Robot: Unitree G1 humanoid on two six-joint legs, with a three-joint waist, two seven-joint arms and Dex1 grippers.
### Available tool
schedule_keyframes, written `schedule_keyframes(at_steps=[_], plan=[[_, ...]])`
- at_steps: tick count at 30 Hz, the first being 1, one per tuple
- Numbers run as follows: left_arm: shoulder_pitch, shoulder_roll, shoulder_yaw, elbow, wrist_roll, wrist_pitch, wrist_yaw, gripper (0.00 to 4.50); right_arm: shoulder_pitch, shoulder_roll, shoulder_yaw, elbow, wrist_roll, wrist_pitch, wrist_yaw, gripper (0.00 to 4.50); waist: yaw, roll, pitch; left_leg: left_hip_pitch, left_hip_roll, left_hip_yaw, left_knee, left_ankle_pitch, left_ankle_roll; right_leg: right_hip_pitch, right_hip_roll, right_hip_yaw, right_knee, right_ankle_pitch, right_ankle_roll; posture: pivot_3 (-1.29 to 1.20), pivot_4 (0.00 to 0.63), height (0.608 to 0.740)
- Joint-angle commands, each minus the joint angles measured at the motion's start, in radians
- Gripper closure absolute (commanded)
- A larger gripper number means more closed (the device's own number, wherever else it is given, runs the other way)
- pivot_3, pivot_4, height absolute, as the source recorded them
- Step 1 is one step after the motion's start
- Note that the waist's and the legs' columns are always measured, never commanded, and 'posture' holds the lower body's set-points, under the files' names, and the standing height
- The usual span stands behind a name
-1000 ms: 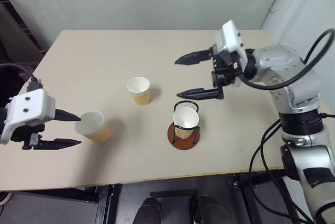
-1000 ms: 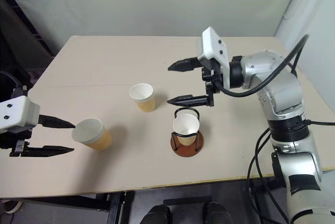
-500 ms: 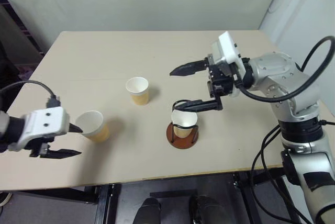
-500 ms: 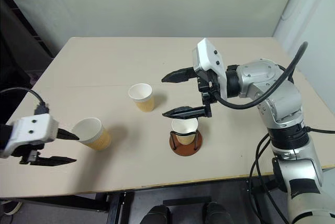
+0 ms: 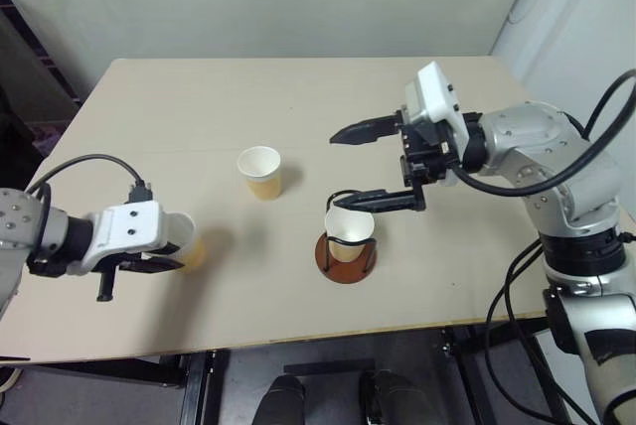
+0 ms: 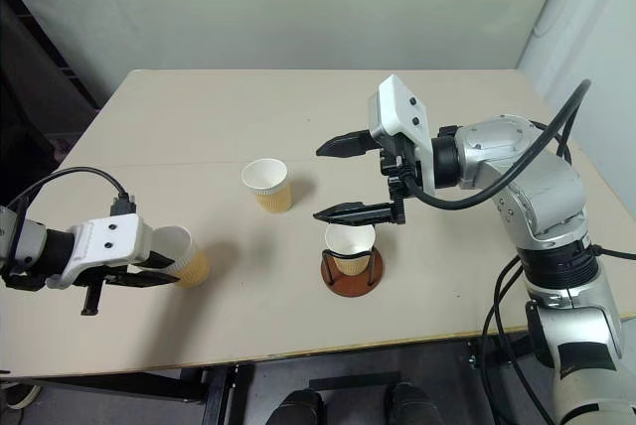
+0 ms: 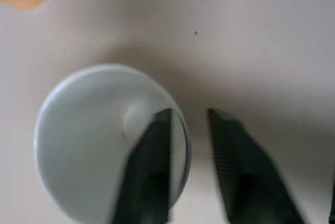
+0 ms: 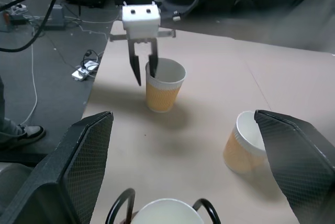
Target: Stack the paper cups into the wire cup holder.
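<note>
Cups: three on table (image 5: 149, 97), all upright, mouths up. One seated in holder (image 5: 347, 256), between wire loops, on reddish-brown disc, near front edge, centre. Nothing inside that cup (image 5: 350, 226); white interior bare. Second cup (image 5: 261, 170) alone, behind and left of holder, well apart from both grippers, empty too. Third cup (image 6: 183, 253) at front left, empty, white inside.

Left gripper (image 6: 159, 269) at third cup: one finger (image 7: 152, 171) down inside the mouth against the inner wall, the other outside, wall and rim between them. Fingers close together, still closing on the cup wall, not yet pinching it; cup base on table. Same pose visible from right wrist view, where left gripper straddles cup rim from above.

Right gripper (image 5: 373, 167) above and just behind holder, pointing toward robot's left, fingers spread wide, holding nothing. Lower finger (image 5: 383, 201) just over rim of cup in holder; cannot tell whether touching. Upper finger well above table. In right wrist view, holder loops and cup rim between the two broad fingers, at near edge.
</note>
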Motion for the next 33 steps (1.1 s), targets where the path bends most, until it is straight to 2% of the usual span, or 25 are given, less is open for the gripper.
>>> schedule_keyframes(at_steps=[1, 7, 9, 12, 14, 16, 18, 21, 24, 28, 30, 33], plan=[[-0.003, 0.02, 0.044, -0.044, -0.064, 0.011, -0.049, 4.48, -0.002, -0.017, -0.02, -0.038, 0.012, -0.006, -0.008, 0.0, 0.0, 0.0, 0.0, 0.0, 0.0, 0.0, 0.0, 0.0, 0.0, 0.0, 0.0, 0.0, 0.0, 0.0, 0.0, 0.0, 0.15, 0.74], [0.012, 0.024, 0.074, -0.085, -0.099, 0.032, -0.071, 4.48, 0.005, -0.029, -0.026, -0.041, 0.015, -0.006, -0.008, 0.0, 0.0, 0.0, 0.0, 0.0, 0.0, 0.0, 0.0, 0.0, 0.0, 0.0, 0.0, 0.0, 0.0, 0.001, 0.001, 0.0, 0.15, 0.74], [-0.047, 0.019, 0.085, -0.105, -0.158, 0.054, -0.077, 4.48, 0.006, -0.04, -0.031, -0.037, 0.014, -0.009, -0.005, 0.0, 0.0, 0.0, 0.0, 0.0, 0.0, 0.0, 0.0, 0.0, 0.0, 0.0, 0.0, 0.0, 0.0, 0.0, 0.001, 0.0, 0.15, 0.74], [-0.242, -0.002, 0.06, -0.123, -0.287, 0.11, -0.067, 4.48, 0.019, -0.09, -0.06, -0.033, 0.031, -0.006, 0.027, 0.0, 0.01, -0.001, 0.0, -0.001, 0.0, 0.0, 0.002, 0.001, 0.0, 0.0, 0.001, -0.001, 0.0, 0.001, 0.001, 0.0, 0.15, 0.74], [-0.391, -0.029, 0.011, -0.108, -0.322, 0.125, -0.062, 4.48, 0.051, -0.157, -0.084, -0.036, 0.05, -0.013, 0.087, 0.0, 0.019, -0.001, 0.0, -0.002, -0.001, 0.0, 0.004, 0.001, 0.0, 0.001, 0.001, -0.001, 0.0, 0.001, 0.001, 0.0, 0.15, 0.74], [-0.634, -0.126, -0.086, -0.069, -0.363, 0.138, -0.09, 4.48, 0.136, -0.282, -0.132, -0.011, 0.025, -0.082, 0.179, 0.0, 0.032, 0.0, -0.001, -0.004, -0.002, 0.0, 0.005, 0.001, 0.0, 0.002, 0.0, 0.0, -0.001, 0.005, 0.008, 0.0, 0.15, 0.74], [-0.786, -0.212, -0.166, -0.04, -0.378, 0.143, -0.14, 4.48, 0.199, -0.358, -0.183, 0.017, 0.02, -0.131, 0.218, 0.0, 0.041, 0.0, -0.001, -0.005, -0.006, 0.001, 0.007, 0.001, 0.001, 0.004, -0.001, 0.0, -0.002, 0.005, 0.009, 0.0, 0.15, 0.74], [-0.872, -0.292, -0.271, -0.021, -0.37, 0.114, -0.211, 4.48, 0.251, -0.412, -0.233, 0.04, 0.02, -0.158, 0.215, 0.0, 0.032, 0.003, 0.0, -0.007, -0.008, 0.001, 0.01, 0.0, 0.005, 0.004, -0.006, 0.003, -0.003, 0.007, 0.014, 0.0, 0.15, 0.74], [-0.918, -0.328, -0.354, 0.005, -0.37, 0.072, -0.22, 4.48, 0.278, -0.434, -0.253, 0.039, 0.016, -0.165, 0.193, 0.0, 0.009, 0.004, 0.0, -0.008, -0.01, 0.012, 0.011, 0.0, 0.007, 0.007, -0.006, 0.008, -0.004, 0.008, 0.024, 0.0, 0.15, 0.74], [-0.971, -0.395, -0.511, 0.071, -0.285, -0.053, -0.22, 4.48, 0.324, -0.455, -0.289, -0.017, 0.036, -0.143, 0.152, 0.0, 0.006, 0.004, 0.0, -0.007, -0.008, 0.016, 0.013, 0.002, 0.009, 0.008, -0.005, 0.009, -0.004, 0.009, 0.028, 0.0, 0.15, 0.74], [-0.986, -0.42, -0.555, 0.106, -0.24, -0.11, -0.22, 4.48, 0.34, -0.463, -0.304, -0.039, 0.044, -0.131, 0.133, 0.0, 0.006, 0.005, 0.0, -0.005, -0.009, 0.016, 0.013, 0.003, 0.011, 0.008, -0.005, 0.011, -0.005, 0.01, 0.032, 0.0, 0.15, 0.74], [-0.994, -0.424, -0.59, 0.121, -0.245, -0.142, -0.22, 4.48, 0.362, -0.473, -0.319, -0.06, 0.047, -0.122, 0.116, 0.0, 0.006, 0.005, 0.0, -0.007, -0.01, 0.017, 0.015, 0.004, 0.015, 0.008, -0.005, 0.016, -0.012, 0.013, 0.038, 0.0, 0.15, 0.74]])
